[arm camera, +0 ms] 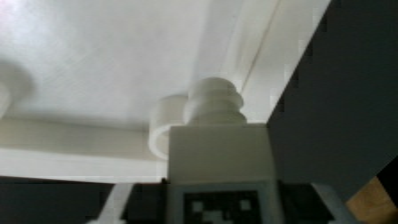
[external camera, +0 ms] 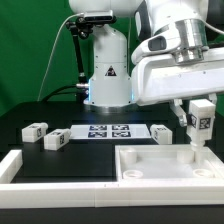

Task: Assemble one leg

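The gripper [external camera: 198,112] is closed on the leg [external camera: 203,125], holding it upright near the counter's [external camera: 90,162] edge on the exterior view's right, its threaded tip at a corner of the tabletop [external camera: 140,150]. Insertion seems in hand. The next move likely calls for pressing down and twisting.

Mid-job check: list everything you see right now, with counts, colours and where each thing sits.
held leg: one, white with a black tag, in the gripper, tip down over the tabletop's corner at the exterior view's right
loose legs: three, white with black tags, on the table; two at the exterior view's left of the marker board, the second at, one at its right
tabletop: one, white, front right in the exterior view
marker board: one, white with black tags, mid-table
L-shaped rail: one, white, front left
table: one, black
arm: one, white, behind the marker board
gripper: one, white, shut on the held leg
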Tool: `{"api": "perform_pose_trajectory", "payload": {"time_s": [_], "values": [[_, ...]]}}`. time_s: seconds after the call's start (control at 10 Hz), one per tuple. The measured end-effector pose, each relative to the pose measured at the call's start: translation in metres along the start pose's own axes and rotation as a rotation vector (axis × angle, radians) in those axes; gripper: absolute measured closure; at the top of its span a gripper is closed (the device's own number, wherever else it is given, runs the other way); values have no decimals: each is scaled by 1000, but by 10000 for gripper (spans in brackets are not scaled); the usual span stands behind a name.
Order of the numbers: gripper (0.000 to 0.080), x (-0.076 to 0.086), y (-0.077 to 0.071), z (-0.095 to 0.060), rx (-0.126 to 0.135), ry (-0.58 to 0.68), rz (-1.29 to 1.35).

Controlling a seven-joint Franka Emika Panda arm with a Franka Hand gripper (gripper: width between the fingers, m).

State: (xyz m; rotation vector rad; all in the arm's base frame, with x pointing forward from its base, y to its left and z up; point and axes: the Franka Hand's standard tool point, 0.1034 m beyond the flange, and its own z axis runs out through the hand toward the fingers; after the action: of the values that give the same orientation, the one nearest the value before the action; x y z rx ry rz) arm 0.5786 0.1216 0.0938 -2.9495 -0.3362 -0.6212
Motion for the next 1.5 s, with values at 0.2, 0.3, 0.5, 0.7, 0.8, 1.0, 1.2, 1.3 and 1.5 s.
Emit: {"api": "perform_pose_trajectory", "payload": {"time_s": [0.2, 0.3, 0.5, 0.7, 0.8, 1.0, 1.2, 1.3, 1.5], "values": [[512, 20, 1, 12, 8, 14, 0], [512, 24, 0, 15, 11, 16, 0], [512, 22, 4, 24, 8, 19, 8], [512, 20, 12, 27, -1, 24, 10], [512, 20, 14, 28, -4, 32, 12], [512, 22, 16, 29, -9, 49, 14], [512, 17, 17, 37, -14, 62, 17], [512, 14, 16, 40, -12, 56, 16], [512, 17, 16, 42, -20, 91, 16]]}}
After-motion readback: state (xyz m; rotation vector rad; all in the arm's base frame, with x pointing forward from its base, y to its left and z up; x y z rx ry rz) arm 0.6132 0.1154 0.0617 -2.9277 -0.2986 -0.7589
